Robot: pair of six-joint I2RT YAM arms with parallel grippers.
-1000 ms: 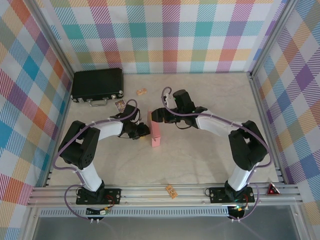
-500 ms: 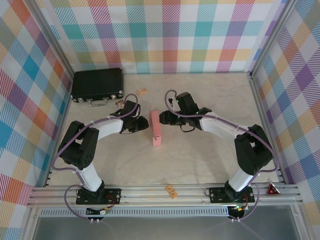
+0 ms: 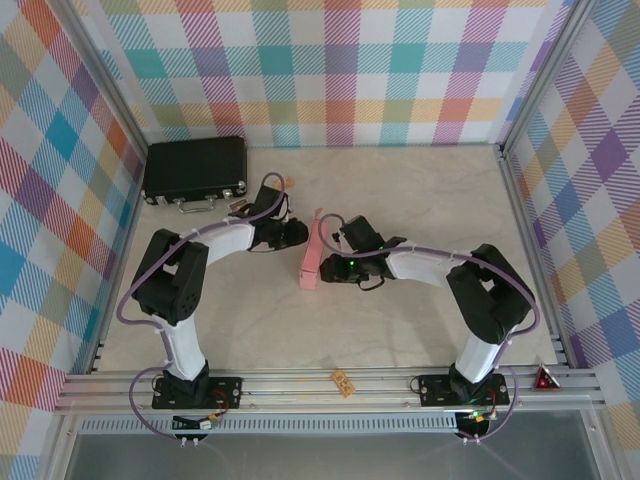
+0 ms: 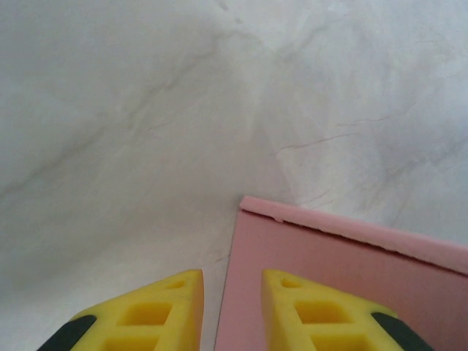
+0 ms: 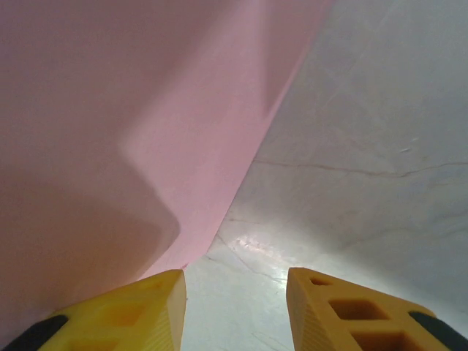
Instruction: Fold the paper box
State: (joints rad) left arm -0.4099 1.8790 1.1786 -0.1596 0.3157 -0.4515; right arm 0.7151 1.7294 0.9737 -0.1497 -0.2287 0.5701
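Observation:
The paper box (image 3: pixel 312 256) is a narrow salmon-pink card shape lying on the pale table, its far end leaning a little right. My left gripper (image 3: pixel 297 234) sits at its far left side. In the left wrist view the left gripper (image 4: pixel 232 284) is open by a narrow gap, and the left edge of the paper box (image 4: pixel 351 285) runs into that gap, unclamped. My right gripper (image 3: pixel 326 268) is on the box's right side near its near end. In the right wrist view the right gripper (image 5: pixel 235 289) is open over bare table, its left finger against the pink wall of the paper box (image 5: pixel 110 110).
A black hard case (image 3: pixel 195 170) lies at the far left. Small tan scraps lie near it (image 3: pixel 283 182), by the left arm (image 3: pixel 240 208) and on the front rail (image 3: pixel 343 381). Metal frame posts and checked walls close the table in.
The left gripper slid toward the box's far end. The right gripper moved from the far end down the box's right side and its jaws narrowed. The box tilted slightly.

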